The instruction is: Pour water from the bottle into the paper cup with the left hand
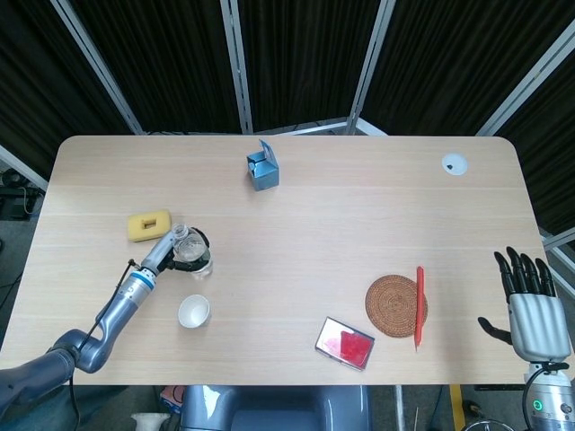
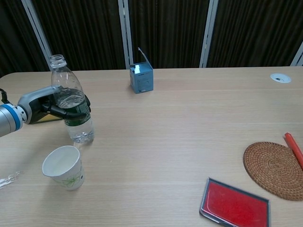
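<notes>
While the left hand (image 2: pixel 47 105) grips the uncapped bottle (image 2: pixel 71 106) upright, the paper cup (image 2: pixel 63 167) stands just beside it. Right hand (image 1: pixel 532 305): fingers spread, holding nothing.

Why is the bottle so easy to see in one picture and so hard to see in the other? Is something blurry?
Nothing is blurry. In the chest view the clear bottle stands with only its neck against the dark curtains, close and side-on, so its outline shows sharply. In the head view the bottle is seen from above, small, see-through against the pale table, and the left hand wraps it. Shadows are soft in both views.
</notes>
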You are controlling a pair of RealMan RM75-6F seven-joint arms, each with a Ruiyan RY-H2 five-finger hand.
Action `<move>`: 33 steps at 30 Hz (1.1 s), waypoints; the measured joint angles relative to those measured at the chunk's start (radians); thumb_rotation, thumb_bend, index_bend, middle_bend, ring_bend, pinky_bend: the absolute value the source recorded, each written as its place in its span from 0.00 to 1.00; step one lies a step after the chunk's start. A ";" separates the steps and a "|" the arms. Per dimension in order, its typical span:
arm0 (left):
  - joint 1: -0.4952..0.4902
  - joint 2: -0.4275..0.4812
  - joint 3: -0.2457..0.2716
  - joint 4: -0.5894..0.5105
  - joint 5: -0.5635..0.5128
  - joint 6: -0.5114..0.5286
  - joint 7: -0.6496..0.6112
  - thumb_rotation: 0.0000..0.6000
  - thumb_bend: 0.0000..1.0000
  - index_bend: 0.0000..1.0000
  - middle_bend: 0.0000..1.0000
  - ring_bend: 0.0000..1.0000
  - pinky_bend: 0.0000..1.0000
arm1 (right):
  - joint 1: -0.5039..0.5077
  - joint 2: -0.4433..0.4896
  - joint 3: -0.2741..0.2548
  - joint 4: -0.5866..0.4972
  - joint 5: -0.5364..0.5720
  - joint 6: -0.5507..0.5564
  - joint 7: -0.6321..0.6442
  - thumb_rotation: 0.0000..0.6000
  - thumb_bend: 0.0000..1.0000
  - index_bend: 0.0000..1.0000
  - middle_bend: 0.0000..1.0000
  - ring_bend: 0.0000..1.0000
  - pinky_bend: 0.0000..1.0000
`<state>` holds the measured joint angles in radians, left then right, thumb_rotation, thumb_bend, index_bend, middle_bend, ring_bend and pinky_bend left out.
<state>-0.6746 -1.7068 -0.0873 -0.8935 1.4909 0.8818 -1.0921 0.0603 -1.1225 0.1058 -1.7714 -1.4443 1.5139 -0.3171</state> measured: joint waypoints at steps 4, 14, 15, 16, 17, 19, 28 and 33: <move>-0.007 0.065 0.002 -0.067 0.018 0.018 0.000 1.00 0.45 0.62 0.46 0.33 0.39 | 0.000 0.001 -0.001 -0.002 0.000 0.001 0.001 1.00 0.00 0.00 0.00 0.00 0.00; -0.023 0.332 0.040 -0.246 0.073 0.029 0.081 1.00 0.45 0.62 0.46 0.33 0.39 | -0.005 0.001 -0.012 -0.008 -0.018 0.013 -0.009 1.00 0.00 0.00 0.00 0.00 0.00; -0.023 0.352 0.050 -0.254 0.078 0.026 0.090 1.00 0.45 0.62 0.46 0.33 0.39 | -0.006 0.001 -0.014 -0.010 -0.021 0.015 -0.011 1.00 0.00 0.00 0.00 0.00 0.00; -0.022 0.375 0.066 -0.261 0.088 0.021 0.106 1.00 0.45 0.62 0.46 0.33 0.39 | -0.007 0.001 -0.015 -0.012 -0.023 0.016 -0.012 1.00 0.00 0.00 0.00 0.00 0.00; -0.021 0.389 0.078 -0.264 0.095 0.017 0.119 1.00 0.45 0.62 0.46 0.33 0.39 | -0.007 0.000 -0.016 -0.013 -0.024 0.017 -0.014 1.00 0.00 0.00 0.00 0.00 0.00; -0.017 0.411 0.109 -0.264 0.114 0.008 0.155 1.00 0.45 0.62 0.46 0.33 0.39 | -0.009 -0.001 -0.019 -0.018 -0.027 0.020 -0.019 1.00 0.00 0.00 0.00 0.00 0.00; 0.012 0.420 0.192 -0.205 0.159 -0.005 0.299 1.00 0.45 0.64 0.47 0.34 0.39 | -0.013 -0.010 -0.023 -0.029 -0.028 0.026 -0.042 1.00 0.00 0.00 0.00 0.00 0.00; 0.018 0.398 0.197 -0.175 0.166 0.010 0.410 1.00 0.46 0.64 0.47 0.34 0.39 | -0.012 -0.009 -0.017 -0.024 -0.016 0.025 -0.038 1.00 0.00 0.00 0.00 0.00 0.00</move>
<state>-0.6562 -1.3092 0.1097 -1.0680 1.6573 0.8915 -0.6823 0.0482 -1.1313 0.0891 -1.7952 -1.4606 1.5387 -0.3547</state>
